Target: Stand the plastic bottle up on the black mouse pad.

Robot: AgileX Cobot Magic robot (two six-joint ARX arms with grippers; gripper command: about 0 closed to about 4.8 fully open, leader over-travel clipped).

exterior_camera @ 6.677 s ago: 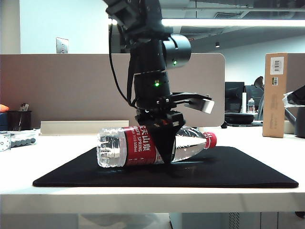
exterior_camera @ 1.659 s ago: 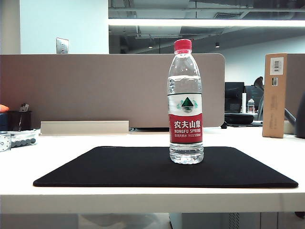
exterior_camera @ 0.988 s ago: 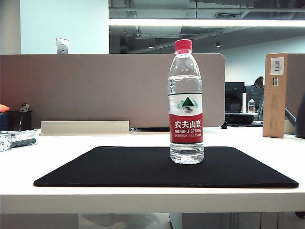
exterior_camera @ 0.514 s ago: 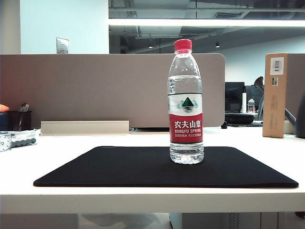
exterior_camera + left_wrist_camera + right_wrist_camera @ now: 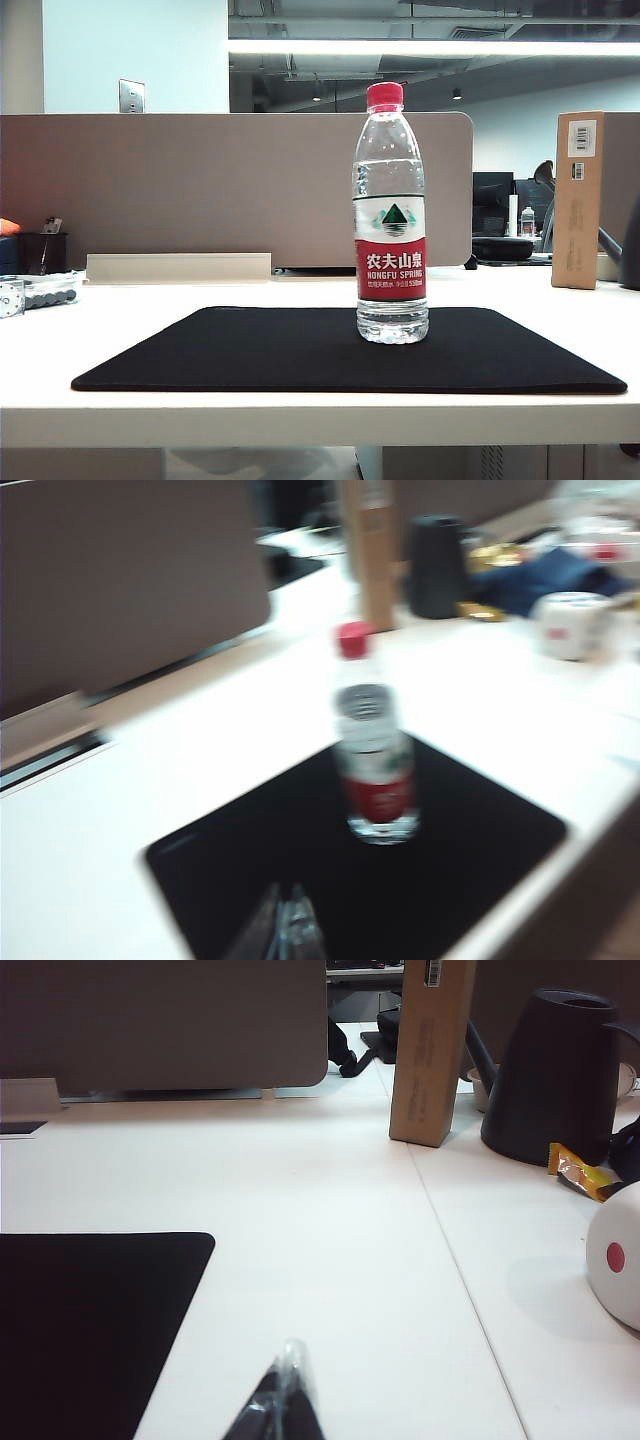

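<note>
left gripper (image 5: 287, 930), right gripper (image 5: 285, 1400), jaws closed, empty

Plastic bottle (image 5: 391, 215) upright on black mouse pad (image 5: 250, 350), right of pad centre. Pad on bench (image 5: 130, 300). Cardboard box (image 5: 578, 198) far right, behind pad; partition (image 5: 200, 190) behind.

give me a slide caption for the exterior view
Clear ribbed plastic bottle with red cap stands upright on the thin black mouse pad, both grippers out of frame.

One plastic bottle (image 5: 391, 212), one black mouse pad (image 5: 250, 350), one cardboard box (image 5: 578, 198)
</note>
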